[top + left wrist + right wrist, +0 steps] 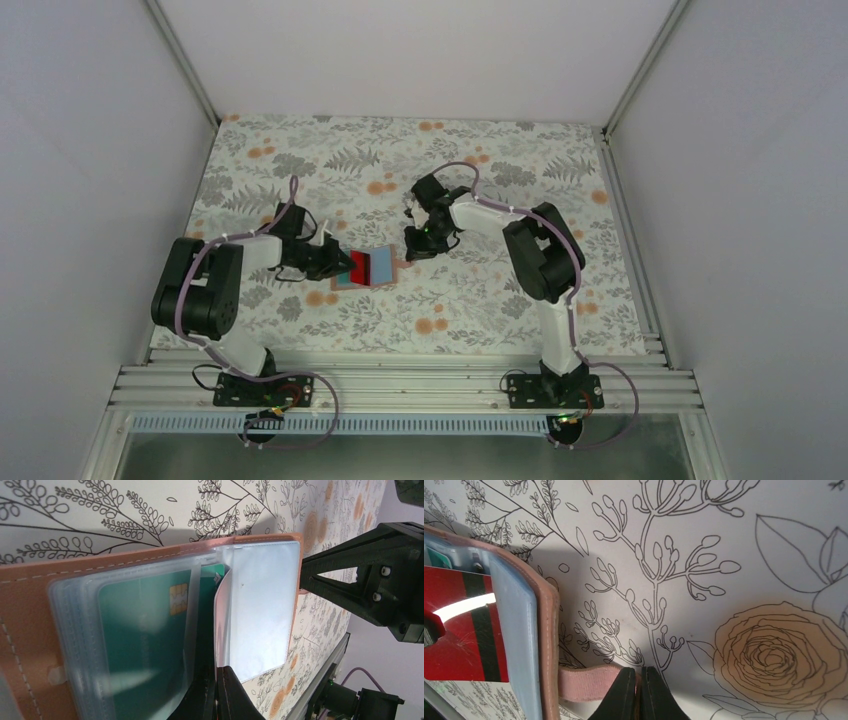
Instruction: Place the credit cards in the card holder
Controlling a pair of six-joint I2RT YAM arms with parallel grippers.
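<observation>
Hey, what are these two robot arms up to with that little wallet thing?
The two arms are working on an open card holder lying on the flowered table. The left gripper is shut on its clear sleeves, where a teal card sits in a pocket. The right gripper is pinched on the pinkish strap at the holder's edge. A red card with a black stripe lies at the holder too.

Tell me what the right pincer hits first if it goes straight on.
Probably the floral table cover: the right pincer, shut on the pink strap of the card holder, aims at bare cloth just past its tips. The holder sits off to one side. Depth is unclear.
</observation>
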